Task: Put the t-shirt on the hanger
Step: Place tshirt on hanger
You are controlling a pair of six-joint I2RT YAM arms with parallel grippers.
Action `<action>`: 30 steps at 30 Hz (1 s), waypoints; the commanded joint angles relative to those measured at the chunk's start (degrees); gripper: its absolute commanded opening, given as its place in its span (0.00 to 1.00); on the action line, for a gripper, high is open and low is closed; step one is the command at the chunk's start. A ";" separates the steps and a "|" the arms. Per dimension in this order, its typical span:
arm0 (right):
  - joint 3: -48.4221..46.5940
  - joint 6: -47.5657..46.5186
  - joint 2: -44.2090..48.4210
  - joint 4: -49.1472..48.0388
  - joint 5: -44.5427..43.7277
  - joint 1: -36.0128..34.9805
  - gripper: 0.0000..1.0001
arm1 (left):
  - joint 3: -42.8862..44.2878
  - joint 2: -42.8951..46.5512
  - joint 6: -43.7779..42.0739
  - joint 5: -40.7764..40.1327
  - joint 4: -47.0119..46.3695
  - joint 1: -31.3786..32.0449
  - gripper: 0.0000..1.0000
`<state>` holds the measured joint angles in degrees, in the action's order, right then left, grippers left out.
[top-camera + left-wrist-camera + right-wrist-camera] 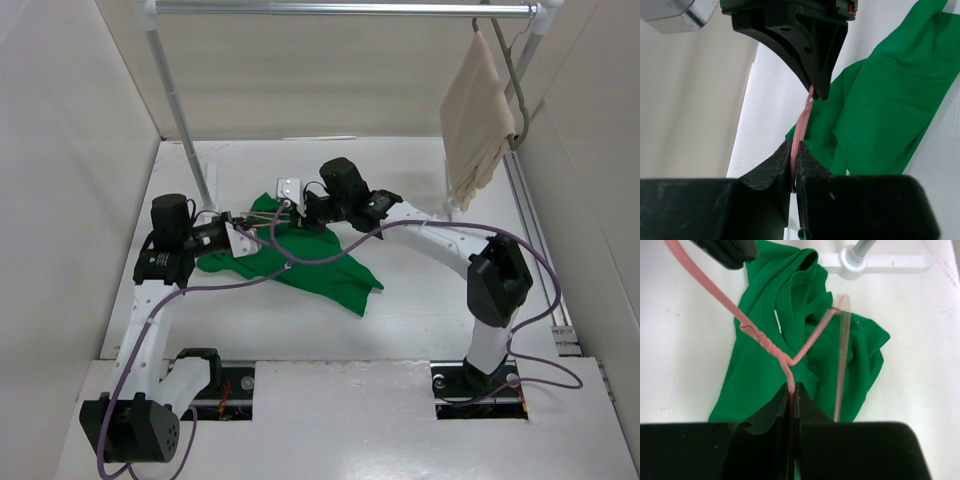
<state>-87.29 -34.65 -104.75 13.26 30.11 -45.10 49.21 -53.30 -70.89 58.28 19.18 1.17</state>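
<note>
T-shirt [335, 280]: soft matt cloth. Hanger [760, 338]: smooth wire. Left hand [795, 150], right hand [793, 390]: matt black plastic.

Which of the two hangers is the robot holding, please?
The thin pink hanger above the green t-shirt, pinched by both arms' jaws; the grey hanger hangs on the rail, bearing beige cloth.

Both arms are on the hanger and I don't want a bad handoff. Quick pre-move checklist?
1. Left gripper grip on the pink wire hanger: ok, shut on the wire.
2. Right gripper grip: ok, shut on a shoulder wire by the hanger's twist.
3. Green t-shirt on hanger: not ok, it lies crumpled on the table underneath.
4. Free gripper for the shirt: not ok, both hold the hanger.
5. Shirt's neck opening reachable: cannot tell, folds hide it.
</note>
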 commanded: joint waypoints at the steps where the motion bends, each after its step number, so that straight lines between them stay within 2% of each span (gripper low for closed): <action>1: -3.77 1.26 -0.90 -3.59 -3.38 -0.51 0.02 | 1.59 0.39 1.20 2.45 -1.95 0.32 0.00; 7: -2.54 2.40 -1.42 -3.59 -7.42 -0.51 0.00 | 0.97 0.39 9.62 2.45 -7.48 0.32 0.00; 8: -2.54 2.40 -1.42 -3.59 -7.43 -0.51 0.00 | 0.37 0.91 10.59 2.45 -8.10 0.32 0.27; 11: -1.22 4.06 0.51 -3.59 -7.96 0.89 0.00 | -0.25 0.92 17.17 -0.53 -10.99 0.32 0.91; 12: -0.26 4.68 1.99 -3.59 -7.96 2.37 0.00 | -0.26 1.52 21.02 -2.02 -14.92 0.32 1.00; 13: 1.05 5.81 2.96 -3.59 -7.96 3.34 0.00 | -0.95 1.53 26.02 -4.03 -17.48 0.32 1.00; 14: 1.67 5.83 3.84 -4.11 -8.48 4.22 0.00 | -0.96 2.14 31.55 -9.80 -19.77 0.32 1.00; 15: 2.29 6.44 4.72 -4.12 -8.49 5.02 0.00 | -2.53 2.15 40.65 -13.07 -21.71 -0.20 1.00; 16: 3.51 6.44 6.47 -4.12 -8.49 6.59 0.00 | -3.06 2.15 44.14 -16.59 -23.82 -0.20 1.00; 17: 4.05 6.44 7.27 -4.12 -8.49 7.30 0.00 | -3.07 2.15 47.13 -23.41 -23.84 -0.72 1.00; 19: 5.80 6.44 9.37 -2.89 -8.49 9.49 0.00 | -3.68 0.49 51.19 -28.29 -20.18 -1.34 1.00; 24: 8.98 6.44 13.07 -2.36 -7.17 13.37 0.00 | -2.37 -5.05 51.13 -36.74 -13.99 -3.45 0.99; 25: 9.67 6.44 13.69 -2.36 -6.65 13.37 0.00 | -2.37 -6.28 49.73 -36.75 -13.47 -3.45 0.90; 26: 9.68 5.66 14.74 -2.36 -6.64 14.07 0.00 | -2.37 -9.25 47.62 -36.75 -12.94 -4.24 0.77; 28: 9.68 5.12 15.45 -2.36 -5.51 14.69 0.00 | -2.37 -12.08 42.61 -37.88 -12.41 -5.65 0.32; 29: 9.68 4.60 15.45 -2.36 -4.80 14.69 0.00 | -1.76 -14.27 40.07 -37.19 -10.76 -6.26 0.16; 30: 9.68 4.60 15.45 -2.36 -4.01 15.39 0.00 | -1.75 -15.16 37.61 -37.19 -10.74 -6.27 0.17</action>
<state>-77.52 -29.15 -91.11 12.58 23.14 -30.41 46.48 -66.59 -27.57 23.35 6.07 -4.08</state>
